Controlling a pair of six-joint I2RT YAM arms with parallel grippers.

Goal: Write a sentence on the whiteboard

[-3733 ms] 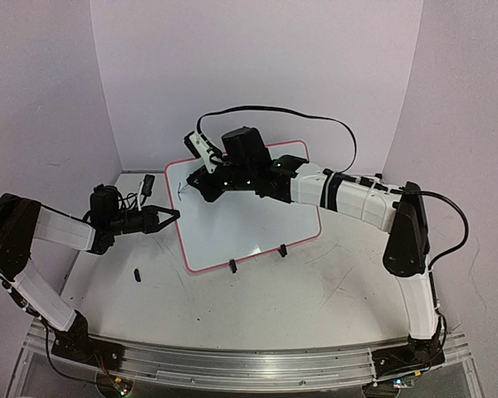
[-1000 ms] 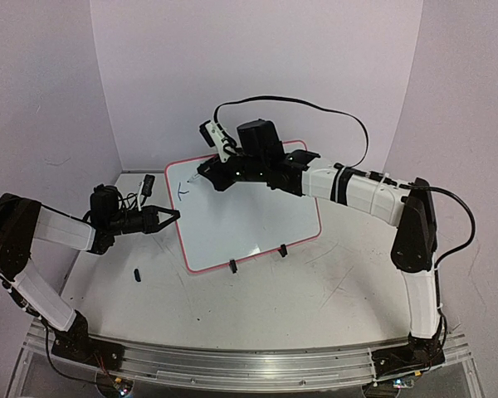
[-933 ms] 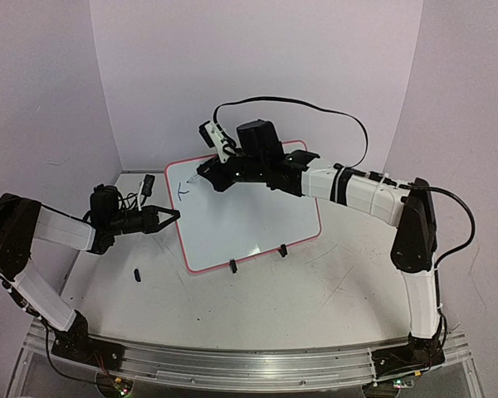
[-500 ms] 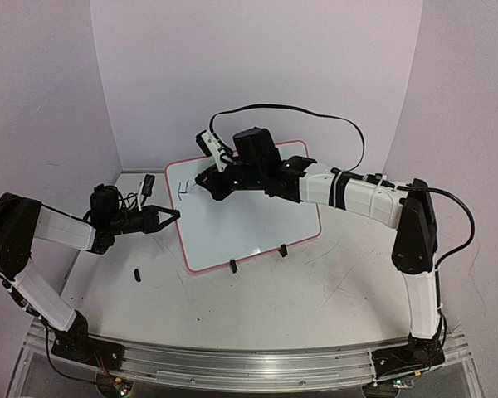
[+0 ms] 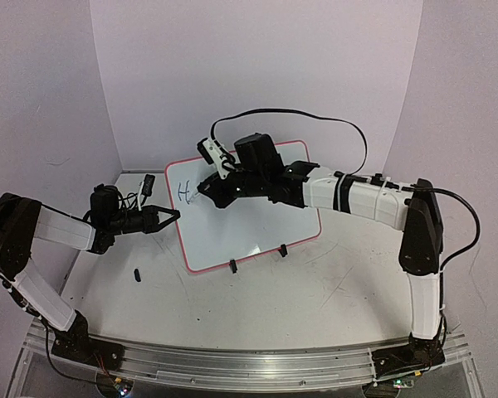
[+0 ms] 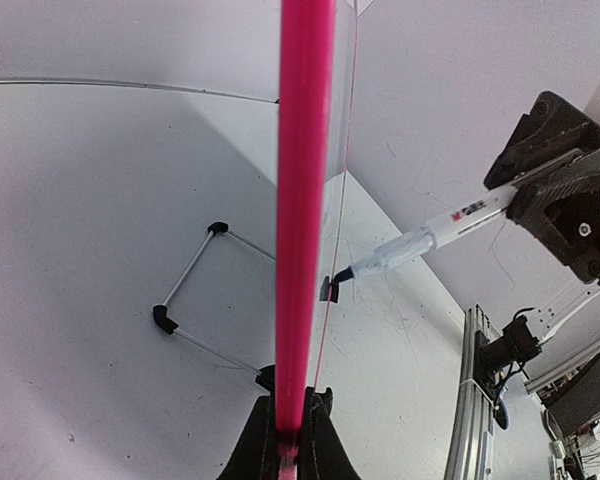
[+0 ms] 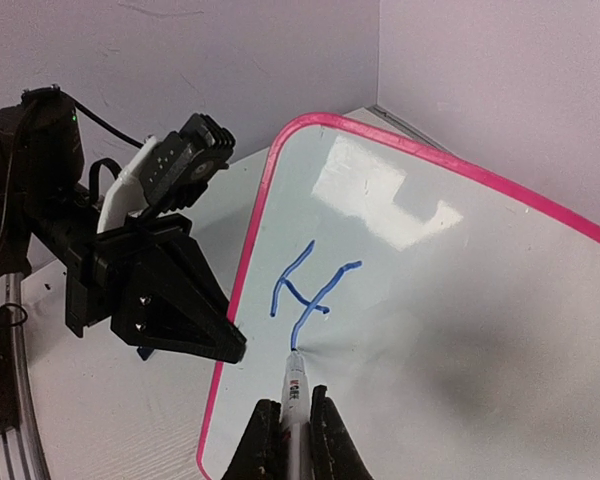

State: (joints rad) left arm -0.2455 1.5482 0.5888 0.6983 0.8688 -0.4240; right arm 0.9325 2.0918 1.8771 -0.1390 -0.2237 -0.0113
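Right fingers [image 7: 269, 438] clamped on the marker [image 7: 296, 385], tip touching the whiteboard [image 7: 460, 300] at the foot of the H [image 7: 310, 290], the only letter so far. Left fingers [image 5: 168, 216] pinch its left rim [image 6: 302, 200]; board stands tilted on the desk [image 5: 257, 307]. Next letter lies right of the H, along the board's long axis, away from the held rim: right arm's move.
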